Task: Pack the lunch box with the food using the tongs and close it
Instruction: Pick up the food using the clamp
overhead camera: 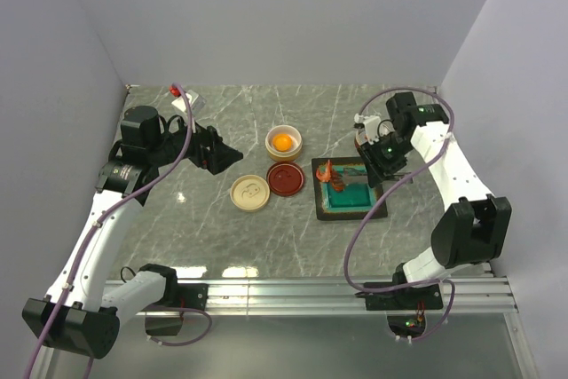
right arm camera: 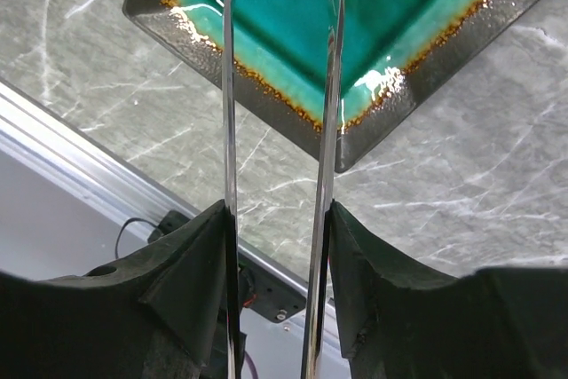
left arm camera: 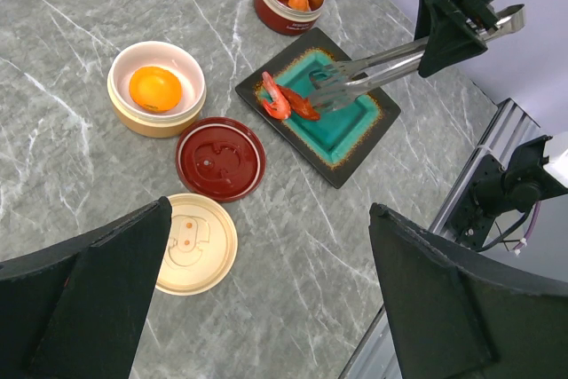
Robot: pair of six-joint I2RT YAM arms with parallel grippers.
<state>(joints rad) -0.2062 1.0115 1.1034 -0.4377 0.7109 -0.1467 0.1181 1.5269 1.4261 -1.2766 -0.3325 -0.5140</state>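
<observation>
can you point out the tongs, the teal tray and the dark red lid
tongs (left arm camera: 390, 73), left wrist view, on the lower arm, mid-length
teal tray (left arm camera: 351, 126), left wrist view, bare teal floor
dark red lid (left arm camera: 220, 159), left wrist view, centre of its top

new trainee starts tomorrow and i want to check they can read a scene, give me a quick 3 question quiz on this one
1. True or false: the orange piece lies inside the cream bowl.
2. Which arm's gripper grips the tongs? A the left one; B the right one; C neither.
3. Short answer: where do the red lid and the cream lid lie?

Key
1. True.
2. B, the right gripper, with the tips over the teal tray.
3. Flat on the table, covering nothing.
</observation>
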